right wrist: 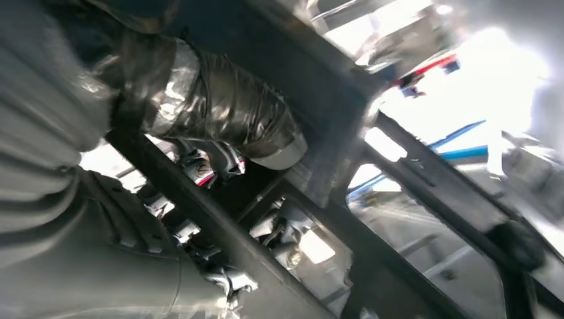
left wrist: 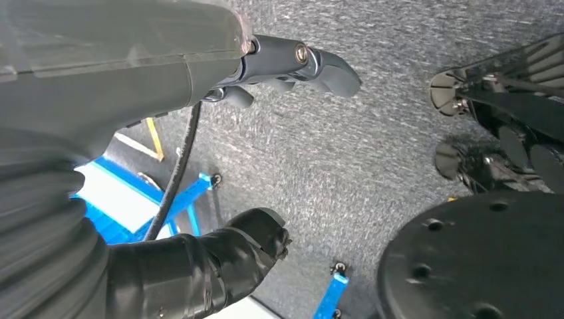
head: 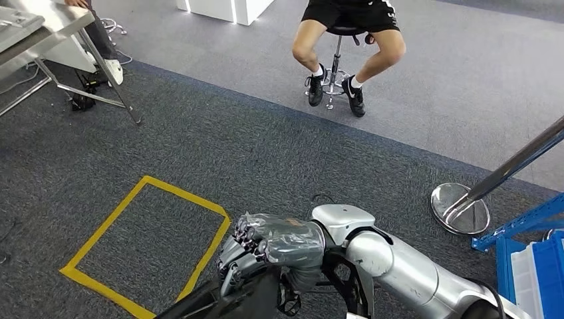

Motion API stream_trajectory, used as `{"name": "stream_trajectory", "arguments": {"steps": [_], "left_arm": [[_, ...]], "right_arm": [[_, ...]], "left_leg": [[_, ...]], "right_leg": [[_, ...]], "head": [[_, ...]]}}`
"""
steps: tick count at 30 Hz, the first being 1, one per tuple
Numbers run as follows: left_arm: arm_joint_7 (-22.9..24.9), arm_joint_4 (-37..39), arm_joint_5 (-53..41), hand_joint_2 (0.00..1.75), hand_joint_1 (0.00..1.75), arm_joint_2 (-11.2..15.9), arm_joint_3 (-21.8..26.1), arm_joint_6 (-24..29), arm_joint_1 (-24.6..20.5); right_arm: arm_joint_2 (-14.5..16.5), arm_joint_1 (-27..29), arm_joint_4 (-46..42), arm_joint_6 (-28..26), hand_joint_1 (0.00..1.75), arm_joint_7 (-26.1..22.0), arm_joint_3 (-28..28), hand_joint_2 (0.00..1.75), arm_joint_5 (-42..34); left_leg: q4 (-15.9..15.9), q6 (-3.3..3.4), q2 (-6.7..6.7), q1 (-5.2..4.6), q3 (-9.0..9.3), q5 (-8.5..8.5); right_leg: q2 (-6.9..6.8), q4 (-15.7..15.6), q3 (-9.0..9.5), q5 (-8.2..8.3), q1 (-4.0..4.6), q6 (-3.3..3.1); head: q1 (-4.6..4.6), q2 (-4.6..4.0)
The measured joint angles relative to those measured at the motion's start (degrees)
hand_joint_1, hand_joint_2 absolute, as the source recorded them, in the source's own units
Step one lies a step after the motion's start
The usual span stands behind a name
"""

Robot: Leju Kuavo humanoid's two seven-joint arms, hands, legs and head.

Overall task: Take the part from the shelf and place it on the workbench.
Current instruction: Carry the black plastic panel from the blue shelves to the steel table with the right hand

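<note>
Low over grey carpet (head: 266, 153), right hand (head: 276, 249) gripping dark part (head: 226, 299)

One part (head: 219, 302); one stool (head: 338, 50)

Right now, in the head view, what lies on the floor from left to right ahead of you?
Folding table leg → yellow tape square → seated person's shoes by the stool base → chrome stanchion base → blue rack at the right edge. Nearer in, the right hand grips a dark part.
</note>
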Motion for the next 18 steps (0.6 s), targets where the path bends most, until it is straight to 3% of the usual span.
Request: {"name": "stream_trajectory", "arguments": {"steps": [2, 3, 4, 6, 7, 9, 10, 11, 12, 14, 16, 18], "left_arm": [[0.0, 0.0, 0.0, 1.75, 0.0, -0.01, 0.0, 0.01, -0.29], [0.0, 0.0, 0.0, 1.75, 0.0, -0.02, 0.01, 0.0, -0.37], [0.01, 0.0, 0.0, 1.75, 0.0, -0.02, 0.01, -0.01, -0.41], [0.02, 0.0, -0.01, 1.75, 0.0, -0.03, 0.01, -0.03, -0.4], [0.03, 0.0, -0.02, 1.75, 0.0, -0.02, 0.01, -0.03, -0.39], [0.04, 0.0, -0.02, 1.75, 0.0, 0.04, 0.0, -0.07, -0.51], [0.04, 0.0, -0.02, 1.75, 0.0, 0.06, 0.01, -0.09, -0.5], [0.04, 0.0, -0.03, 1.75, 0.0, 0.07, 0.01, -0.11, -0.43], [0.04, 0.0, -0.03, 1.75, 0.0, 0.07, 0.01, -0.14, -0.28], [0.07, 0.0, -0.05, 1.75, 0.0, 0.05, 0.01, -0.15, -0.06], [0.12, 0.0, -0.08, 1.75, 0.0, 0.06, -0.01, -0.15, -0.17], [0.16, 0.0, -0.08, 1.75, 0.0, 0.04, -0.01, -0.15, -0.27]], "right_arm": [[-0.05, 0.18, 0.1, 0.01, 1.75, 0.0, 0.0, 1.75, 0.0], [-0.09, 0.27, 0.19, 0.01, 1.75, 0.0, 0.0, 1.75, 0.01], [-0.12, 0.3, 0.26, 0.01, 1.75, 0.0, 0.0, 1.75, 0.01], [-0.15, 0.25, 0.36, 0.01, 1.75, 0.0, 0.0, 1.75, 0.01], [-0.16, 0.23, 0.44, 0.01, 1.75, 0.0, 0.0, 1.75, 0.01], [-0.2, 0.2, 0.6, 0.0, 1.75, 0.0, -0.01, 1.75, 0.01], [-0.22, 0.17, 0.69, -0.01, 1.75, 0.0, -0.02, 1.75, 0.02], [-0.23, 0.08, 0.74, -0.01, 1.75, 0.0, -0.02, 1.75, 0.02], [-0.21, -0.05, 0.79, -0.01, 1.75, 0.0, -0.03, 1.75, 0.03], [-0.15, -0.28, 0.83, 0.0, 1.75, 0.0, -0.03, 1.75, 0.01], [-0.13, -0.34, 0.89, 0.01, 1.75, 0.0, -0.04, 1.75, 0.0], [-0.14, -0.32, 1.09, 0.01, 1.75, 0.0, -0.04, 1.75, 0.01]], "left_leg": [[0.03, 0.34, -1.51, 0.06, 0.0, 0.05], [0.15, 0.33, -2.4, 0.1, 0.0, -0.01], [0.34, 0.26, -3.31, 0.17, 0.03, -0.14], [1.12, -0.12, -5.11, 0.42, 0.07, -0.68], [1.69, -0.44, -5.93, 0.49, -0.12, -1.07], [2.66, -1.14, -7.43, 0.62, -0.85, -1.8], [2.76, -1.56, -8.14, 0.72, -1.22, -2.03], [2.62, -1.91, -8.87, 0.88, -1.4, -2.23], [2.59, -2.22, -8.93, 1.02, -1.37, -2.31], [4.53, -2.69, -6.26, 0.97, -2.12, -2.93], [10.57, -2.99, -2.44, 0.91, -5.6, -4.63], [16.75, -3.02, -1.28, 0.96, -10.37, -5.64]], "right_leg": [[1.84, 7.41, -4.07, -2.96, -0.07, 0.13], [2.01, 9.67, -5.52, -3.19, -0.1, 0.26], [2.07, 9.87, -6.02, -2.24, -0.17, 0.38], [2.97, 4.18, -4.06, 2.17, -0.55, 0.65], [4.39, 0.69, -2.66, 3.73, -0.82, 0.78], [6.76, -3.41, -1.05, 4.66, -1.14, 0.74], [7.06, -3.68, -0.91, 4.1, -1.0, 0.45], [6.46, -3.89, -0.72, 3.95, -0.89, 0.06], [5.7, -4.21, -0.36, 3.83, -0.82, -0.39], [4.17, -5.01, 0.91, 3.42, -0.86, -1.21], [2.53, -5.59, 2.36, 2.66, -0.64, -1.63], [0.69, -5.73, 3.69, 1.57, -0.25, -1.72]], "head": [[0.01, 0.0], [0.01, 0.0], [0.01, 0.0], [0.01, 0.0], [0.02, 0.0], [-0.01, 0.01], [-0.03, 0.01], [-0.03, 0.01], [-0.02, 0.0], [-0.07, 0.0], [-0.14, 0.0], [-0.14, 0.0]]}}
